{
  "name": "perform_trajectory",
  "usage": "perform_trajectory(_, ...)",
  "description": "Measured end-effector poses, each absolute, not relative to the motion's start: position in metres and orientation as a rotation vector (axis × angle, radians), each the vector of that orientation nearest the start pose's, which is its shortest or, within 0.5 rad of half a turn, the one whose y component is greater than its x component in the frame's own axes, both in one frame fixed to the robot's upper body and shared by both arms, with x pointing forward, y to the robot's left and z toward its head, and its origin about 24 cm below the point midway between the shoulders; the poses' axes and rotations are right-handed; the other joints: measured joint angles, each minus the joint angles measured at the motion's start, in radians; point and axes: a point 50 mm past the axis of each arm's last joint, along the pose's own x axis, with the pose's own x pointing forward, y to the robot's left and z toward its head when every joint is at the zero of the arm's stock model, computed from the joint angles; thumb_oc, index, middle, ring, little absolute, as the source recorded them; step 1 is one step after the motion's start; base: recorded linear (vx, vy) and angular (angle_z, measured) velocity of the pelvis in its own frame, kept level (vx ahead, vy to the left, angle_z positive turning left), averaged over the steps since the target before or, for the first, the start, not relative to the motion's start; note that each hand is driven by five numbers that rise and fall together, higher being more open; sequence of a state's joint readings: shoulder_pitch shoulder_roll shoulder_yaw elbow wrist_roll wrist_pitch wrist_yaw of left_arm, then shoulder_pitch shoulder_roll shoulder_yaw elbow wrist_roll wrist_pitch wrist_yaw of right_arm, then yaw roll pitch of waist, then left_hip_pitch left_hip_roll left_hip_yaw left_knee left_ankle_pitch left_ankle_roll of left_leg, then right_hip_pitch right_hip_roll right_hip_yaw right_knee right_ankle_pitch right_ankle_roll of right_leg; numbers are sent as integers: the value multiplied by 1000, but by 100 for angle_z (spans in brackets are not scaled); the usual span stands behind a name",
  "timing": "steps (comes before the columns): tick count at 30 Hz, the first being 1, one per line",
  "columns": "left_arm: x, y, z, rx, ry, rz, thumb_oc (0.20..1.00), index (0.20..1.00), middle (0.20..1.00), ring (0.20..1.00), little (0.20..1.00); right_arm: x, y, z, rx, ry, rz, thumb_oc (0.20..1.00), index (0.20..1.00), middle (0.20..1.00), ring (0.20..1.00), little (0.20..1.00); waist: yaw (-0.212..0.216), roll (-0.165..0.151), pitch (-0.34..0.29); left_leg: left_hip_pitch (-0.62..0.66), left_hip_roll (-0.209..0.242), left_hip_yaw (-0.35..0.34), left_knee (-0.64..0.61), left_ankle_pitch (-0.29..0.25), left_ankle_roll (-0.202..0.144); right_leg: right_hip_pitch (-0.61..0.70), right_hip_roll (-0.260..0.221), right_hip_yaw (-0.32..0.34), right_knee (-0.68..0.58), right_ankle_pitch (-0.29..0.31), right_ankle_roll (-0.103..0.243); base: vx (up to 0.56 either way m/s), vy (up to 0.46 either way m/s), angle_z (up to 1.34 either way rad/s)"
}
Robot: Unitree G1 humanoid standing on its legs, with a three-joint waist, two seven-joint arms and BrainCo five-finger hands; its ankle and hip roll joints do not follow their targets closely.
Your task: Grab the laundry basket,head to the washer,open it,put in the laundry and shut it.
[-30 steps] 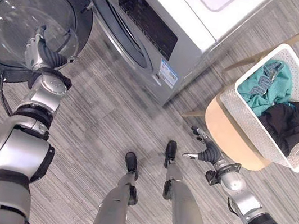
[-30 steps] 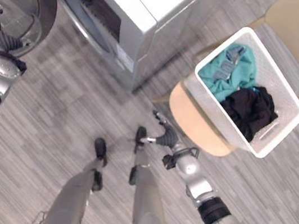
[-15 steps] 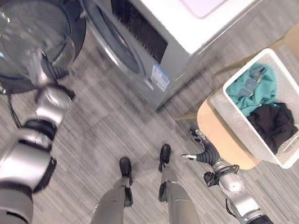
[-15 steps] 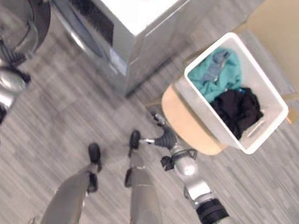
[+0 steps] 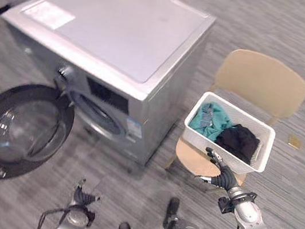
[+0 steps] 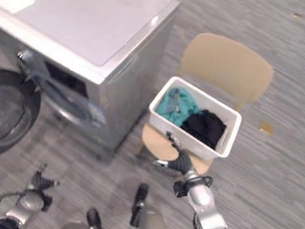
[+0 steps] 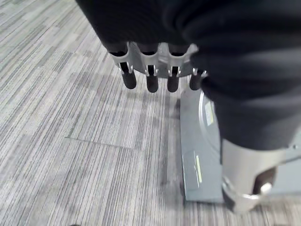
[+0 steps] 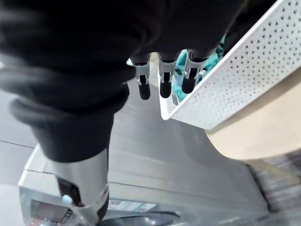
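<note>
Up close, basket wall (image 8: 235,89) perforated.

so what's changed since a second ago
The left hand has come off the open washer door and dropped low, fingers relaxed. The camera tilted up. The right hand stays open by the laundry basket on the chair, clothes inside.

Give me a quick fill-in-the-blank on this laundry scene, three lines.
1. The washer door is swung ____.
2. The white basket sits on a tan ____.
3. In the basket, a teal garment lies beside a ____ one.

Missing words: open; chair; black
</note>
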State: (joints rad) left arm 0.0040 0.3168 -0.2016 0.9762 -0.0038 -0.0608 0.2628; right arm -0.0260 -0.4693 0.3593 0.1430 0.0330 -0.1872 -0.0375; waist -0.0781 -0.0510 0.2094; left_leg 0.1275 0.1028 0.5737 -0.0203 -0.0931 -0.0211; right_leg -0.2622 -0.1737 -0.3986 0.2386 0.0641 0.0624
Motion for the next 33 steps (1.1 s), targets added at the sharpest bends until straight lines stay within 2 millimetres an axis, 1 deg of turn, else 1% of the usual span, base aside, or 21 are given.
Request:
perform_trajectory(2, 125, 248, -136, 497, 948, 160, 1000, 1000, 1000, 1000, 1000, 242, -162, 22, -457, -9, 336, 1000, 1000, 1000, 1000, 1000, -4, -10, -40, 18, 6, 22, 11, -13, -24, 12, -50, -72, -15, 3, 3, 222, -295, -51)
perform_trajectory(3, 123, 245, -139, 495, 962, 137, 1000, 1000, 1000, 1000, 1000, 242, -164, 21, -465, -3, 334, 1000, 1000, 1000, 1000, 1000, -6, -5, -44, 29, 22, 20, 19, -6, -34, 32, -31, -71, -18, -6, -11, 133, -219, 1)
perform_trajectory(4, 125, 238, -141, 496, 960, 82, 1000, 1000, 1000, 1000, 1000, 237, -170, 17, -506, 20, 336, 1000, 1000, 1000, 1000, 1000, -13, 14, -53, 28, 67, -15, 62, -1, -41, 79, 38, -42, -60, -23, -36, 142, -298, 22)
perform_trajectory(5, 130, 233, -140, 489, 946, 54, 1000, 1000, 1000, 1000, 1000, 231, -174, 12, -533, 45, 350, 1000, 1000, 1000, 1000, 1000, -6, 1, -62, -6, 115, -78, 168, 6, -25, 121, 76, 2, -106, -26, -59, 181, -368, -3)
perform_trajectory(6, 130, 225, -143, 469, 951, 27, 1000, 1000, 1000, 1000, 1000, 234, -180, 11, -554, 55, 347, 1000, 1000, 1000, 1000, 1000, 2, 1, -68, -37, 160, -143, 290, 43, -55, 152, 113, 16, -127, -50, -92, 181, -370, -29)
perform_trajectory(7, 131, 219, -144, 460, 954, -1, 1000, 1000, 1000, 1000, 1000, 236, -184, 12, -585, 60, 356, 1000, 1000, 1000, 1000, 1000, 3, 5, -73, -106, 205, -178, 454, 71, -74, 188, 135, 26, -174, -53, -106, 140, -178, -52)
perform_trajectory(8, 130, 215, -146, 447, 957, -7, 1000, 1000, 1000, 1000, 1000, 238, -187, 15, -605, 56, 360, 1000, 1000, 1000, 1000, 1000, 5, 9, -75, -133, 223, -214, 523, 85, -98, 217, 150, 34, -204, -48, -127, 46, -11, -42)
perform_trajectory(9, 131, 210, -146, 435, 953, -19, 1000, 1000, 1000, 1000, 1000, 241, -190, 18, -632, 46, 359, 1000, 1000, 1000, 1000, 1000, 2, 9, -79, -168, 204, -253, 511, 41, -141, 240, 152, 46, -236, -27, -127, 133, 38, -31)
perform_trajectory(11, 140, 208, -143, 433, 917, -22, 1000, 1000, 1000, 1000, 1000, 247, -189, 23, -699, 23, 387, 1000, 1000, 1000, 1000, 1000, 3, 7, -79, -217, 148, -264, 298, 37, -145, 255, 163, 65, -259, -31, -122, 92, 82, -29)
perform_trajectory(12, 139, 209, -144, 441, 924, -25, 1000, 1000, 1000, 1000, 1000, 248, -186, 22, -695, 20, 391, 1000, 1000, 1000, 1000, 1000, 3, 2, -78, -229, 116, -284, 186, 63, -143, 276, 171, 74, -284, -26, -129, 64, 74, -41)
perform_trajectory(13, 136, 209, -145, 445, 928, -33, 1000, 1000, 1000, 1000, 1000, 253, -179, 21, -702, 12, 414, 1000, 1000, 1000, 1000, 1000, 6, -9, -71, -238, 87, -341, 28, 112, -138, 287, 183, 95, -295, -30, -122, 182, 146, -106)
perform_trajectory(14, 134, 213, -145, 441, 933, -14, 1000, 1000, 1000, 1000, 1000, 262, -171, 12, -723, 37, 428, 1000, 1000, 1000, 1000, 1000, 52, 3, -72, -265, 83, -473, -61, 165, -131, 291, 220, 164, -304, -30, -121, 145, 168, -133)
perform_trajectory(16, 130, 217, -146, 443, 945, -2, 1000, 1000, 1000, 1000, 1000, 264, -170, 9, -756, 45, 443, 1000, 1000, 1000, 1000, 1000, 63, 5, -65, -278, 76, -506, -42, 190, -111, 315, 232, 190, -309, -24, -129, 159, 255, -93)
perform_trajectory(19, 125, 218, -149, 458, 973, -12, 1000, 1000, 1000, 1000, 1000, 264, -178, 10, -828, 46, 434, 1000, 1000, 1000, 1000, 1000, 46, 9, -61, -259, 34, -445, 34, 200, -92, 342, 215, 206, -317, -33, -130, 91, 217, -28)
perform_trajectory(21, 130, 216, -147, 456, 960, -14, 1000, 1000, 1000, 1000, 1000, 265, -183, 11, -875, 40, 418, 1000, 1000, 1000, 1000, 1000, 46, 26, -52, -235, 25, -443, 36, 206, -83, 344, 212, 214, -314, -36, -111, 54, 246, -10)
perform_trajectory(22, 137, 217, -145, 463, 942, -15, 1000, 1000, 1000, 1000, 1000, 266, -186, 7, -912, 56, 406, 1000, 1000, 1000, 1000, 1000, 52, 26, -43, -209, -5, -433, -12, 219, -30, 329, 186, 214, -286, -51, -84, -9, 246, 14)
perform_trajectory(24, 142, 216, -143, 480, 923, -28, 1000, 1000, 1000, 1000, 1000, 272, -187, 10, -941, 48, 401, 1000, 1000, 1000, 1000, 1000, 58, 34, -31, -212, -28, -424, -26, 231, -14, 298, 160, 216, -236, -70, -60, -48, 157, 10)
perform_trajectory(26, 152, 219, -138, 520, 886, -43, 1000, 1000, 1000, 1000, 1000, 293, -183, 27, -996, -28, 363, 1000, 1000, 1000, 1000, 1000, 70, 43, 7, -237, -72, -424, -32, 233, -4, 237, 106, 221, -164, -110, -24, -97, 137, 6)
perform_trajectory(29, 170, 231, -127, 570, 837, -35, 1000, 1000, 1000, 1000, 1000, 322, -171, 48, -1041, -97, 323, 1000, 1000, 1000, 1000, 1000, 86, 41, 57, -290, -88, -422, -30, 237, 12, 168, 87, 223, -131, -115, -11, -49, 71, 4)
perform_trajectory(30, 182, 233, -120, 581, 797, -26, 1000, 1000, 1000, 1000, 1000, 333, -168, 55, -1049, -105, 290, 1000, 1000, 1000, 1000, 1000, 120, 44, 84, -313, -94, -422, -31, 241, 18, 144, 82, 222, -129, -111, -6, -52, 86, 8)
perform_trajectory(33, 194, 235, -111, 604, 738, -31, 1000, 1000, 1000, 1000, 1000, 351, -160, 58, -1084, -79, 271, 1000, 1000, 1000, 1000, 1000, 168, 52, 116, -353, -100, -427, -29, 244, 23, 104, 76, 220, -119, -108, -3, -28, 45, 6)
